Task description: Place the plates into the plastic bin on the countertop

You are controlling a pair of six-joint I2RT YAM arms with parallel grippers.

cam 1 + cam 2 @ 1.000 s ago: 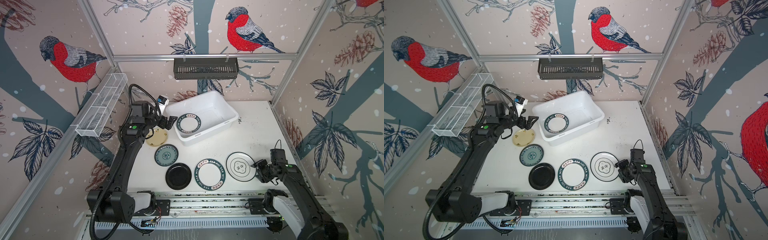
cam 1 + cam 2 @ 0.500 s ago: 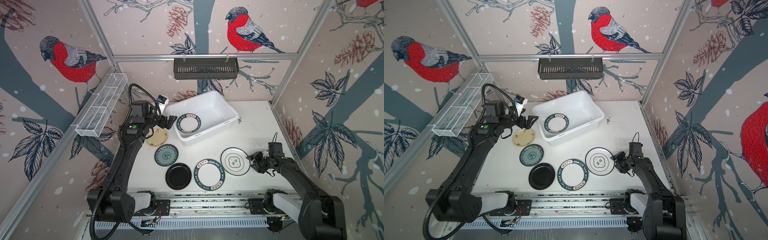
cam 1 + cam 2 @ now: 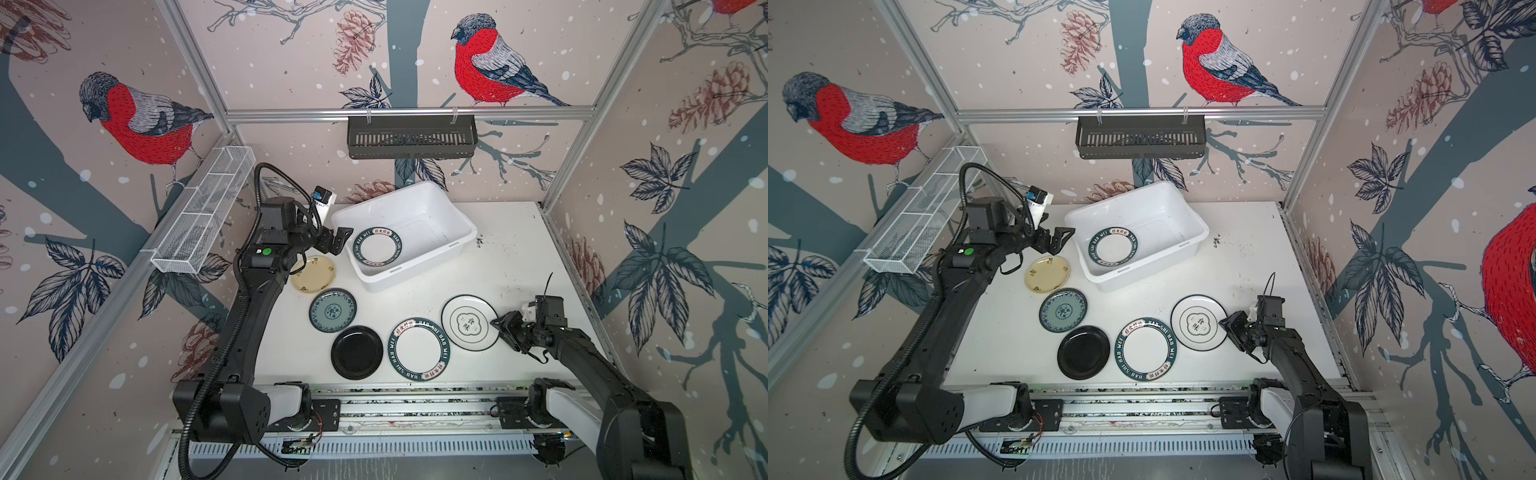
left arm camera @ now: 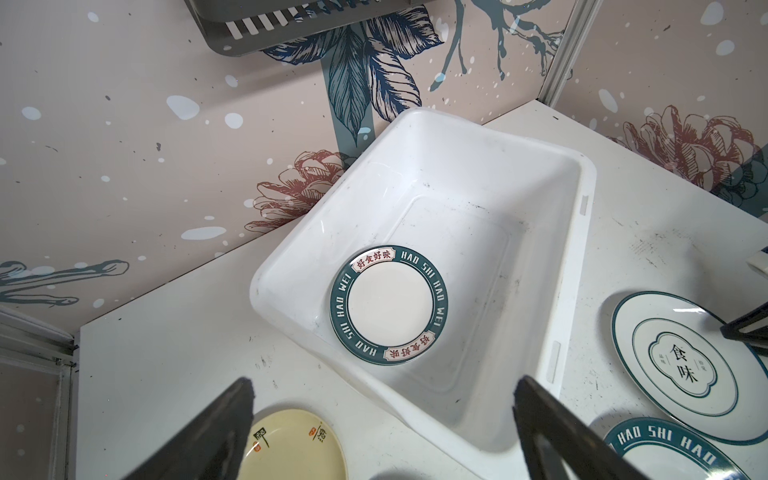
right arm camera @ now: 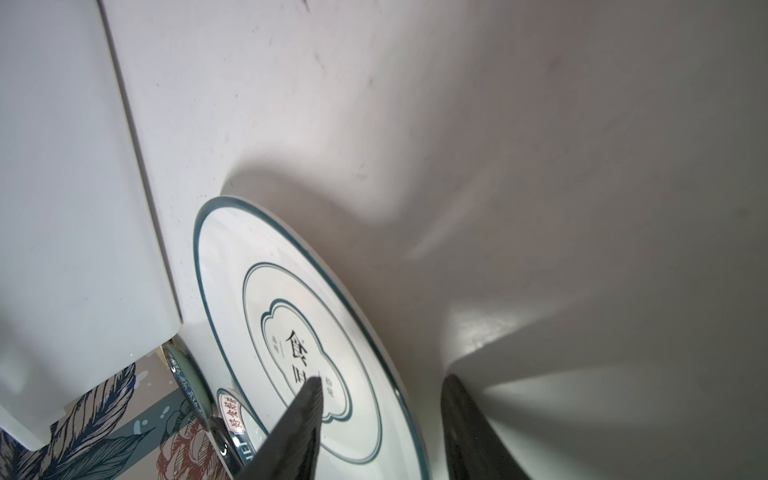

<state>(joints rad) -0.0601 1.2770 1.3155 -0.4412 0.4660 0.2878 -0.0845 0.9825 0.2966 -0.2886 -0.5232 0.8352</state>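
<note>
Cut off or covered

Near the left gripper (image 4: 384, 382), the pale yellow plate (image 4: 299, 449) runs out of view, partly behind that gripper. At the right gripper (image 5: 382, 379), one finger (image 5: 299, 424) covers part of the lettering on the emblem plate (image 5: 270, 299); whether it touches cannot be told. Past its tip, the teal plate (image 5: 189, 382) is only a sliver.

black slotted basket (image 3: 411, 137): on back wall (image 3: 291, 62) | white wire-mesh basket (image 3: 203, 216): on left wall (image 3: 62, 232)

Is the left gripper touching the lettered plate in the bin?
Apart. In the left wrist view the left gripper is open, its fingers well short of the lettered plate lying flat in the plastic bin.
</note>
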